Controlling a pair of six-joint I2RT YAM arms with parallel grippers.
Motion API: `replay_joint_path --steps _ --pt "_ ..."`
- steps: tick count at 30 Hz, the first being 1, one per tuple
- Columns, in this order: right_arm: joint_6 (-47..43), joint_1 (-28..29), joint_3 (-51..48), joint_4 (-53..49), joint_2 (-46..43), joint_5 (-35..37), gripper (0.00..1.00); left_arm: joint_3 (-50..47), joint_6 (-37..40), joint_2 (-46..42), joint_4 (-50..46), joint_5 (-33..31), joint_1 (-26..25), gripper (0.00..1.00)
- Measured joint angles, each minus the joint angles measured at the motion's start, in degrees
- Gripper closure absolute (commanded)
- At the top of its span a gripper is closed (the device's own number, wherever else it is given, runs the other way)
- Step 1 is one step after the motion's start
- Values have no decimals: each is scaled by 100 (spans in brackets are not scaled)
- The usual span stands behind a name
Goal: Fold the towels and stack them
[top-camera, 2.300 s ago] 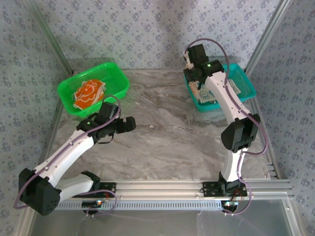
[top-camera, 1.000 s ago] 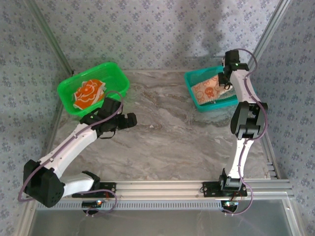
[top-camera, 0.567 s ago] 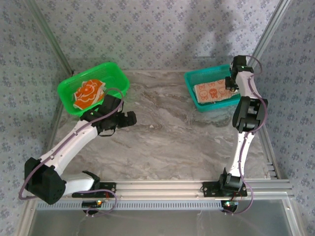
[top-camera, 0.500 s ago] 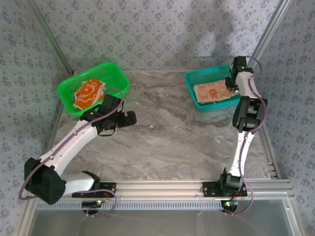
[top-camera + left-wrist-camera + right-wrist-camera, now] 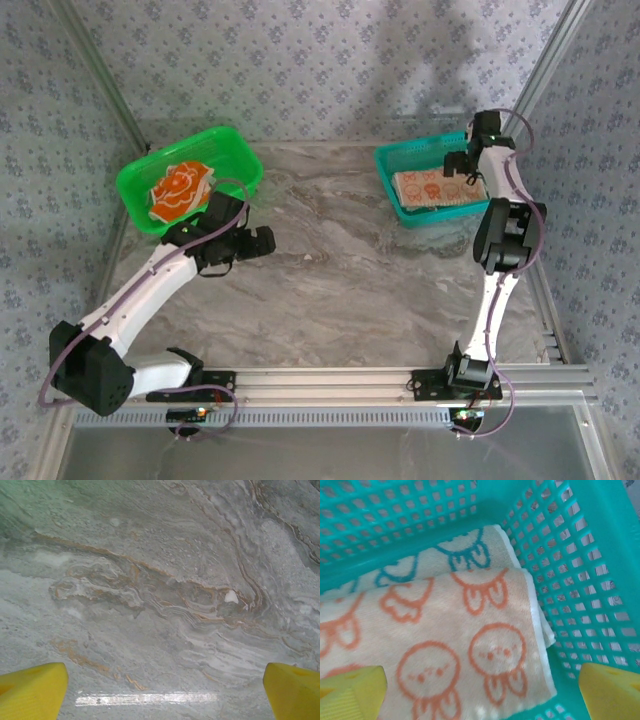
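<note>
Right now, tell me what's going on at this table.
The right pincer hovers open over the teal basket, above a cream towel with orange figures lying on a teal-print towel. The left pincer is open above the marble table. An orange towel sits in the green basket.

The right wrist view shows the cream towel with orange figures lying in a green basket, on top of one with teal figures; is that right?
Not quite: the right wrist view shows a teal basket, not a green one. The cream towel with orange figures does lie in it, on top of the towel with teal figures.
</note>
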Motion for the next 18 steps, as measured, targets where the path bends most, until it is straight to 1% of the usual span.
replay_joint_path --steps 2,6,10,14,18 --pt "76 125 -289 81 -400 -92 0 0 59 0 66 22 205 0" --pt "254 575 -767 238 -1182 -289 0 70 275 160 160 22 739 0" --pt "533 1182 -1147 378 -1766 -516 0 437 518 651 181 39 1338 0" --pt "857 1847 -1631 579 -2188 -581 0 892 693 1187 284 42 1926 0" --pt "1235 2542 -2052 800 -2417 -601 0 1561 835 1882 431 33 2435 7"
